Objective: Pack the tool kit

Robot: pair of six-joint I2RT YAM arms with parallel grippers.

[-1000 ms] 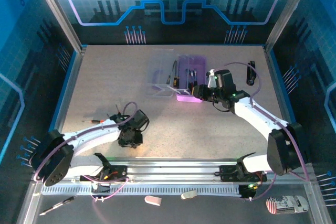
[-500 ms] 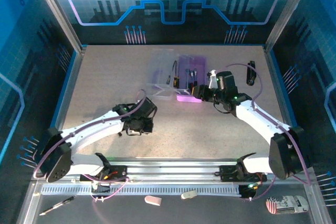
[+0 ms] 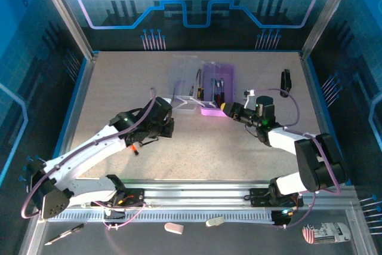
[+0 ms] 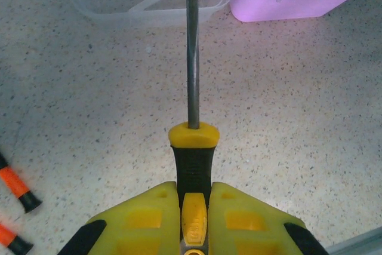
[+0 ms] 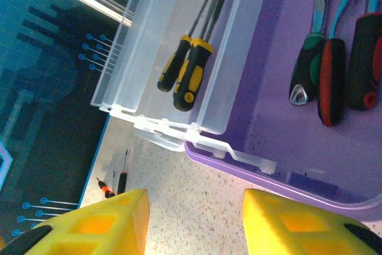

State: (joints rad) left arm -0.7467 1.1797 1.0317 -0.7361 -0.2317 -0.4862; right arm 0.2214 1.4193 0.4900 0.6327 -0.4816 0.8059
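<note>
Listing items from left of frame to right. Loose drivers [image 4: 17, 186]: two, with orange-and-black handles, on the table at the lower left of the left wrist view, unpacked. Left gripper [image 4: 194, 198]: clamped tight on the black-and-yellow handle of a screwdriver [image 4: 192, 153], whose shaft runs straight up the frame toward the case, tip cut off at the top edge. Case [image 3: 213, 111]: upper centre of the top view, lying open. Its clear lid [image 5: 149, 46] is on the left and holds two black-and-yellow drivers [image 5: 186, 70] side by side. Its purple base [image 5: 262, 106] is on the right and holds tools [image 5: 329, 82] with red, green and black handles. Right gripper [image 5: 196, 198]: low in the right wrist view, just short of the case's near rim, fingers parted, nothing between them. Black oblong item [image 3: 285, 82]: right of the case, well apart from it. Step in hand, as judged: carrying the held screwdriver to the case. Handling advice: keep the shaft parallel to the drivers already stowed and clear the near wall before lowering. Lay the tool flat beside them, and let go only once the handle rests on plastic. The case looks light and may slide, so the free gripper could steady its rim. Markings: no brand, label or lettering is legible on any item.
</note>
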